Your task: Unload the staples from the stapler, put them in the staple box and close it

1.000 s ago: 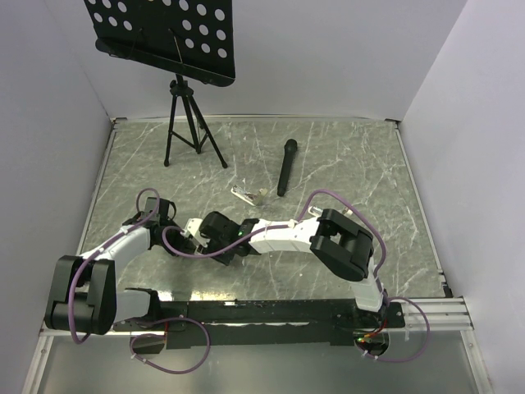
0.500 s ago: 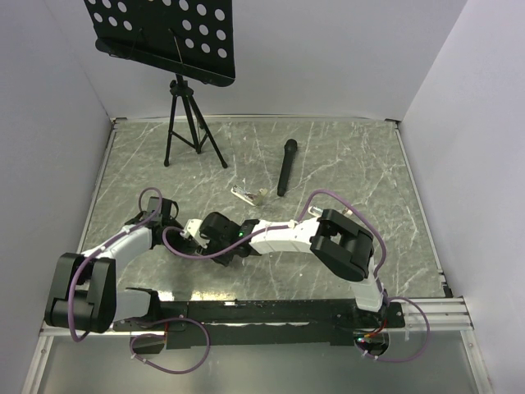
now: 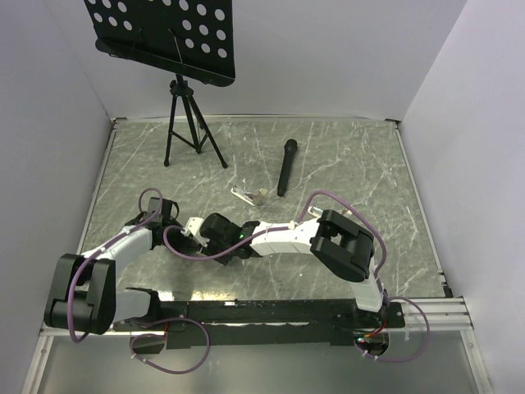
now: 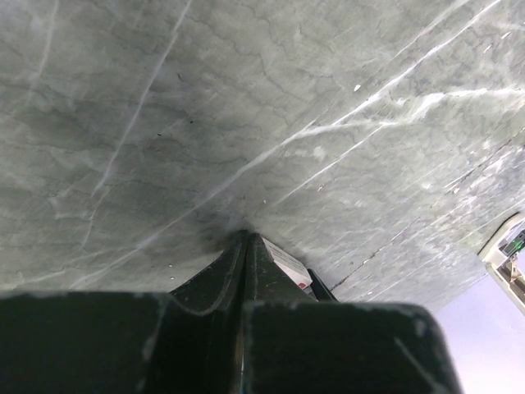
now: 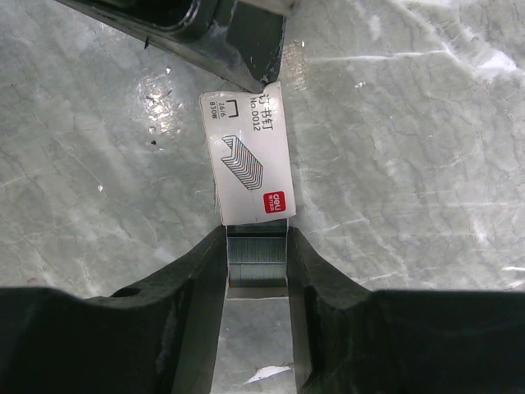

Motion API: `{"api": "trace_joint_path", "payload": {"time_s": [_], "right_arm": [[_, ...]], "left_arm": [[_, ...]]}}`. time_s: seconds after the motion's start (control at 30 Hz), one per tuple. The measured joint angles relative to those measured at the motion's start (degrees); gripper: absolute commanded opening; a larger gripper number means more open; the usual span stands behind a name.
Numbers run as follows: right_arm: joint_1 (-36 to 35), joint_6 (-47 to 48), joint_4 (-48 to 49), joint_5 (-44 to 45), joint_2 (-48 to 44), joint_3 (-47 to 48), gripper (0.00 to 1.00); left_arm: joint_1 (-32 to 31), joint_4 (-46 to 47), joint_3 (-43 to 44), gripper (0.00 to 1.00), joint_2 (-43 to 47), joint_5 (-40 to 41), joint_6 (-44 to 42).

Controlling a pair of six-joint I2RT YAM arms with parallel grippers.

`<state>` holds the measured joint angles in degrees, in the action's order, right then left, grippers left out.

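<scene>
Little has moved: left gripper (image 4: pixel 246 240), jaws pressed together, sits at the closed end of the staple box (image 5: pixel 246 156), right gripper (image 5: pixel 257 275) pinches the staple strip (image 5: pixel 257 256) at its open end, stapler (image 3: pixel 247 194) lies beyond the box; apparently boxing unloaded staples, next a straight push.

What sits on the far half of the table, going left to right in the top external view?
Music stand → stapler → microphone.
</scene>
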<state>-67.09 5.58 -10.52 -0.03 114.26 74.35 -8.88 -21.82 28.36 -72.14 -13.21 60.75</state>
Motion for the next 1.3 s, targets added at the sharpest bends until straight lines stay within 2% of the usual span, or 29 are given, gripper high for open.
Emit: {"api": "trace_joint_path", "payload": {"time_s": [0.07, 0.13, 0.3, 0.37, 0.63, 1.03, 1.3], "right_arm": [[0.0, 0.04, 0.26, -0.07, -0.04, -0.17, 0.52], [0.0, 0.04, 0.57, 0.07, -0.04, -0.17, 0.58], [0.0, -0.02, 0.61, 0.48, -1.55, -1.77, 0.61], [0.0, -0.2, 0.59, 0.92, -3.39, -3.54, 0.61], [0.0, -2.58, 2.45, 3.58, -13.27, -11.15, 0.61], [0.0, -4.7, 5.64, 6.95, -12.07, -15.56, 0.61], [0.0, -6.23, 11.37, 8.59, -9.86, -16.72, 0.61]], "left_arm": [[-0.02, 0.04, -0.02, 0.05, -0.02, 0.0, -0.02], [-0.07, 0.04, 0.0, 0.07, -0.02, 0.0, -0.07], [-0.35, -0.46, 0.07, 0.22, 0.52, 0.72, -0.5], [-0.44, -1.55, 0.33, 0.23, 1.31, 1.77, -0.94], [-0.48, -5.84, 1.88, 0.19, 2.14, 6.1, -1.92], [-0.48, -4.94, 2.19, 0.16, 0.52, 5.2, -2.58], [-0.48, -3.5, 2.43, 0.15, -0.83, 3.5, -2.64]]}}
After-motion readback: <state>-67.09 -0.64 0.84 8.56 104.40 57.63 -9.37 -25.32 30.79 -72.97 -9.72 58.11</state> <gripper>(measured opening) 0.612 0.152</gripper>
